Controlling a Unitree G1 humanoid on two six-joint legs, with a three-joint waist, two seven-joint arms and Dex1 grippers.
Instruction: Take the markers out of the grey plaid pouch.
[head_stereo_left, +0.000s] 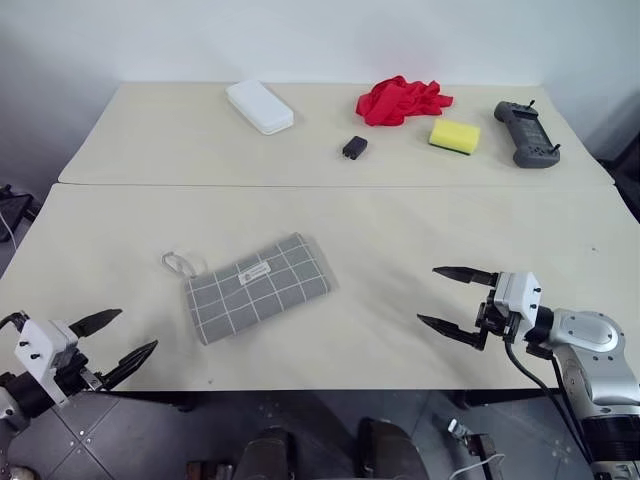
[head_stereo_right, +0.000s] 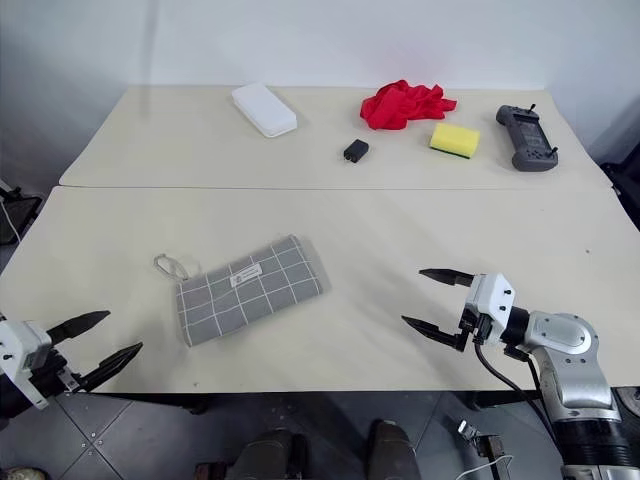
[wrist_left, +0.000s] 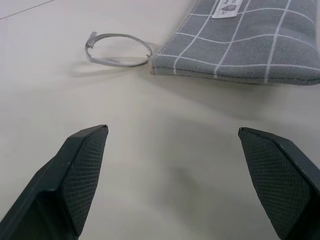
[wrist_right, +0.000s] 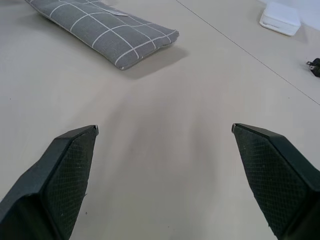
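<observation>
You'll see a small white label (head_stereo_left: 255, 271) on the grey plaid pouch (head_stereo_left: 258, 286), its print too small to read. The pouch lies flat on the table (head_stereo_left: 350, 220) between your hands, closed, nearer the left gripper (head_stereo_left: 112, 343) than the right gripper (head_stereo_left: 455, 301). Both are spread wide, holding nothing.

The grey plaid pouch (head_stereo_left: 258, 287) looks like woven cloth, matt, with thin white grid lines and a little white fabric label, while the table (head_stereo_left: 380, 230) is smooth matt beige. Gripper fingers (wrist_left: 75, 175) have a fine cross-hatched texture, kinda rubbery black. Far side: crumpled red cloth (head_stereo_left: 401, 99), porous yellow sponge (head_stereo_left: 454, 136), smooth white plastic-looking box (head_stereo_left: 259, 106).
</observation>
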